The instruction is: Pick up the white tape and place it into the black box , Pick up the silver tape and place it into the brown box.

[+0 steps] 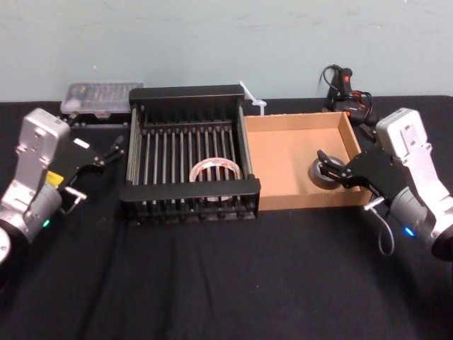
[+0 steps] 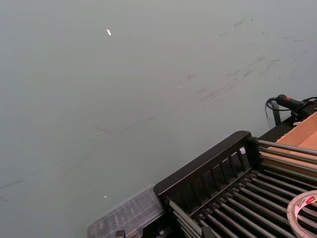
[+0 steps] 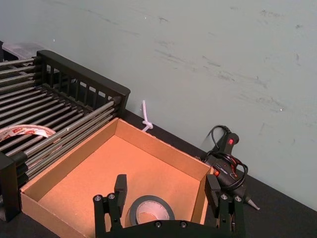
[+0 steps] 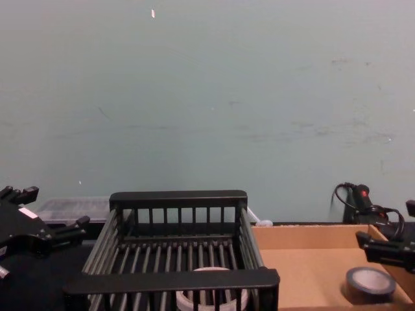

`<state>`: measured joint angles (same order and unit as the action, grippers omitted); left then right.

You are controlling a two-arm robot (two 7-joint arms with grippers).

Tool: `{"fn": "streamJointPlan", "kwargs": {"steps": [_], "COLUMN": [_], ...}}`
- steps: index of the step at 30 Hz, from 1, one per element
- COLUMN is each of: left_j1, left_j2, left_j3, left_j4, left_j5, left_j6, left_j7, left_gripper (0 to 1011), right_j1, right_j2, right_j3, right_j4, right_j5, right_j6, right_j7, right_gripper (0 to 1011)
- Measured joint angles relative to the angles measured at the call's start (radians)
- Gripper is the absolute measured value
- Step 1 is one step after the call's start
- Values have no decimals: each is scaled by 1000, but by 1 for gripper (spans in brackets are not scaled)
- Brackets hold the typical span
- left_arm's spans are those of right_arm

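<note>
The white tape (image 1: 212,170) lies flat on the bars inside the black box (image 1: 187,190), toward its near right corner; it also appears in the left wrist view (image 2: 304,213). The silver tape (image 1: 325,177) lies flat on the floor of the brown box (image 1: 283,159), near the right wall. My right gripper (image 3: 166,186) hangs open well above the silver tape (image 3: 151,209), with its fingers wide apart and not touching the roll. My left gripper (image 1: 113,150) stands open and holds nothing, left of the black box and above the table.
A clear plastic case (image 1: 99,95) sits behind the black box at the back left. A black glue gun with cable (image 1: 347,88) lies behind the brown box, and a white zip tie (image 1: 251,95) lies between the boxes at the back. A wall closes the far edge.
</note>
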<state>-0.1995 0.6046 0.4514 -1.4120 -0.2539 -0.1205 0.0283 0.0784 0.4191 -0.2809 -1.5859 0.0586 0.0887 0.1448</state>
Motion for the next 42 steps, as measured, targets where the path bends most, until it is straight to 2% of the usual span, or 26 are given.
{"fn": "streamJointPlan", "kwargs": {"steps": [42], "left_j1": [0], "left_j2": [0], "left_j3": [0], "left_j4": [0], "left_j5": [0], "left_j6": [0], "left_j7": [0], "left_gripper": [1001], "right_j1": [1], "right_j2": [1], "right_j3": [-2], "right_j4": [0], "right_j5": [-1], "right_j6": [-3], "right_j7": [1], "right_gripper": [1002]}}
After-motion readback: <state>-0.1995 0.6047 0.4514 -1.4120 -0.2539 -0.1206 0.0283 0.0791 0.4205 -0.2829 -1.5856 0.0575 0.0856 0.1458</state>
